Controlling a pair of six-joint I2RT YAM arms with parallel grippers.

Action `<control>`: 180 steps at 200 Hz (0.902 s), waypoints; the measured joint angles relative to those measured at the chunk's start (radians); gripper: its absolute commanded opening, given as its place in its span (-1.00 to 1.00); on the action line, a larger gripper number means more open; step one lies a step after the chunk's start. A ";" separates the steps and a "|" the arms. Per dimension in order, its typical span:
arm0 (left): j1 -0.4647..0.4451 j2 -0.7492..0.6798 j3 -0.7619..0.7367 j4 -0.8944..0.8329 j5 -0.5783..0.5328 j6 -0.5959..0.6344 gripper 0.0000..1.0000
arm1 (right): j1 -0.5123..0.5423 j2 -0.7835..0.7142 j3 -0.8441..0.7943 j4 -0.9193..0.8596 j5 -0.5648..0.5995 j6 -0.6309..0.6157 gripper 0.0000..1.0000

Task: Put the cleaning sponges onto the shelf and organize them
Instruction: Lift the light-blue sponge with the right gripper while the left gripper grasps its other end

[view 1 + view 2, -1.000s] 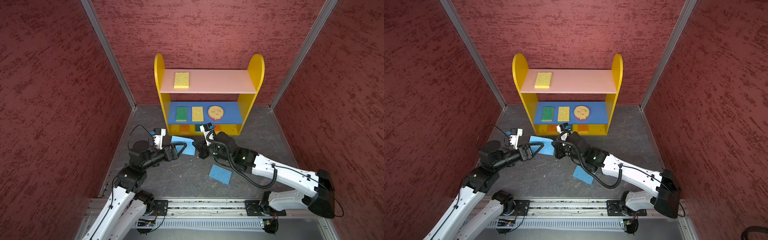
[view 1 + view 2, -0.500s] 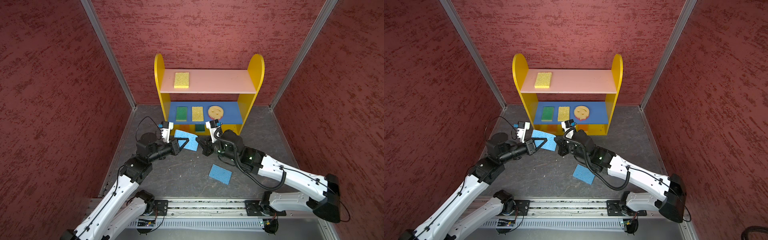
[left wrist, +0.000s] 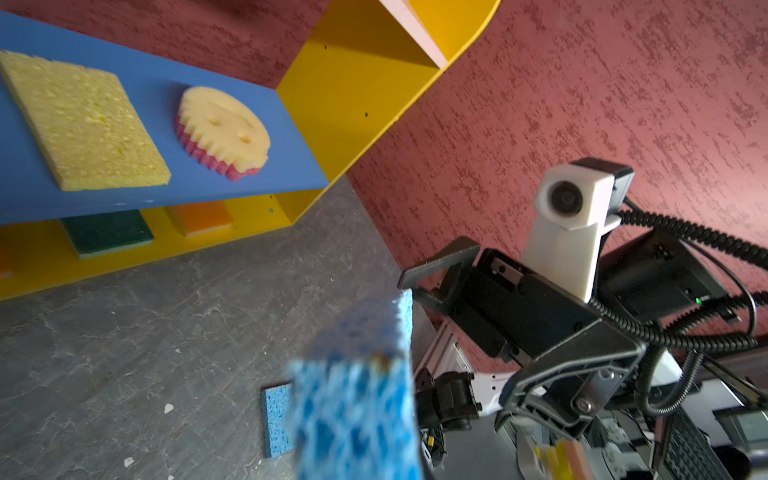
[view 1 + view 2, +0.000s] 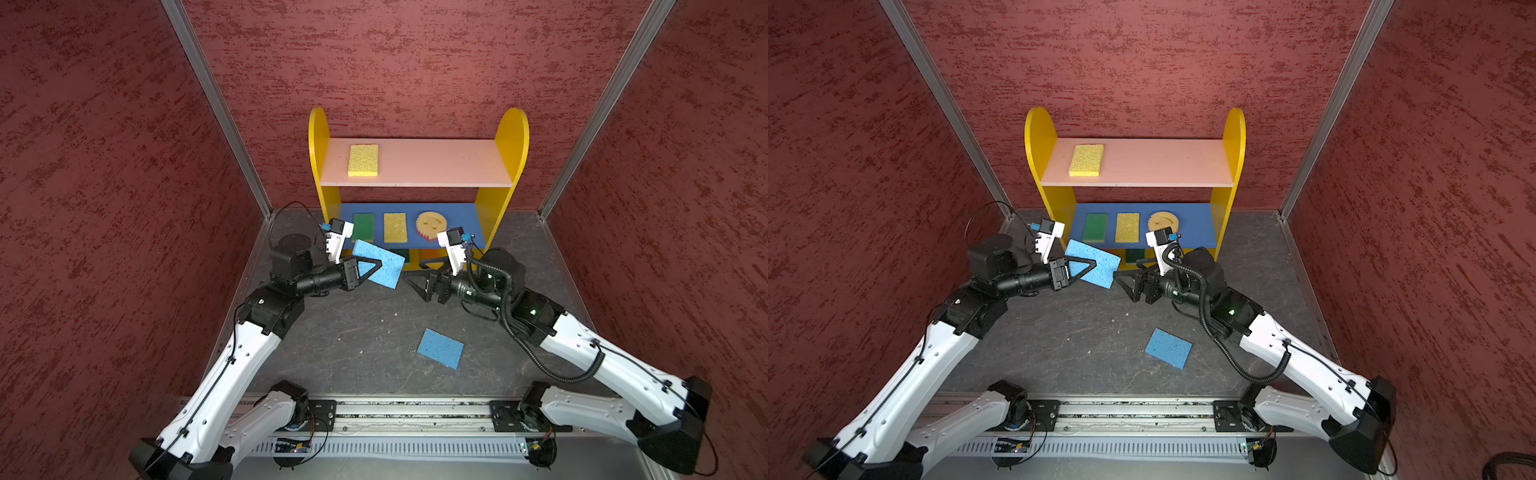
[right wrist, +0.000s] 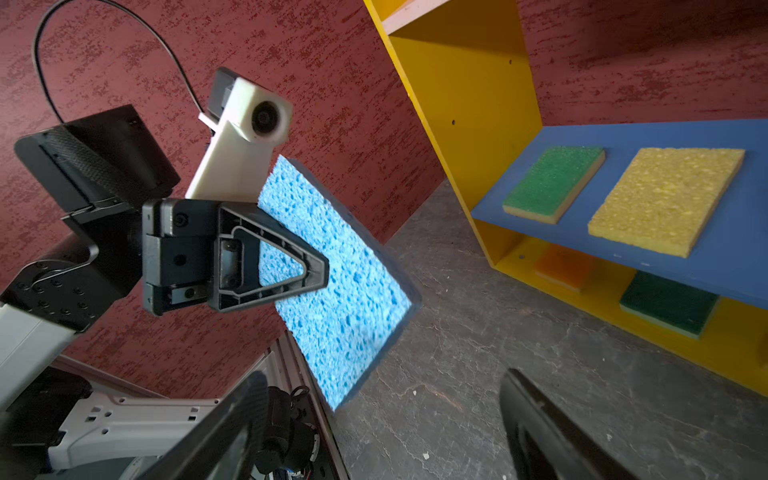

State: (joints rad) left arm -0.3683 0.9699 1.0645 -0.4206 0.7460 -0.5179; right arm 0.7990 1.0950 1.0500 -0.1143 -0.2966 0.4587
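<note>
While my left pincer [image 4: 379, 266] clamps a blue sponge [image 4: 392, 271] mid-frame and my right pincer [image 4: 413, 272] gapes empty, floppy foam could snag the shelf [image 4: 436, 166].

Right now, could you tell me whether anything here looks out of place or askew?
One blue sponge lies loose and skewed on the floor, well in front of the shelf. A second blue sponge hangs tilted in the left tool, off the floor. Those visible on the shelf lie flat and orderly.
</note>
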 measured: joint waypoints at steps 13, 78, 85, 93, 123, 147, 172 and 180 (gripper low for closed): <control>0.000 0.007 -0.001 -0.010 0.045 0.002 -1.00 | -0.016 0.003 0.011 -0.003 -0.040 -0.007 0.81; -0.001 -0.034 -0.004 0.024 0.171 -0.001 -1.00 | -0.050 0.088 0.025 0.088 -0.315 0.064 0.45; -0.001 -0.036 -0.004 0.028 0.177 -0.001 -1.00 | -0.050 0.103 0.025 0.104 -0.348 0.082 0.39; -0.001 -0.037 -0.004 0.032 0.183 -0.002 -1.00 | -0.050 0.118 0.025 0.122 -0.382 0.106 0.31; -0.002 -0.034 -0.004 0.034 0.199 -0.005 -0.98 | -0.050 0.140 0.023 0.206 -0.481 0.180 -0.20; -0.004 -0.034 -0.004 0.042 0.208 -0.009 -0.83 | -0.050 0.130 0.020 0.254 -0.512 0.215 -0.70; -0.008 -0.034 -0.004 0.066 0.214 -0.022 0.15 | -0.053 0.123 0.005 0.268 -0.515 0.233 -0.98; -0.008 -0.031 -0.004 0.072 0.213 -0.030 0.40 | -0.053 0.121 0.002 0.267 -0.513 0.239 -1.00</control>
State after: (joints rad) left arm -0.3763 0.9386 1.0607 -0.3481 0.9588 -0.5476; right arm 0.7460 1.2163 1.0523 0.1532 -0.8093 0.6979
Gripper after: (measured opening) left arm 0.508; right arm 0.041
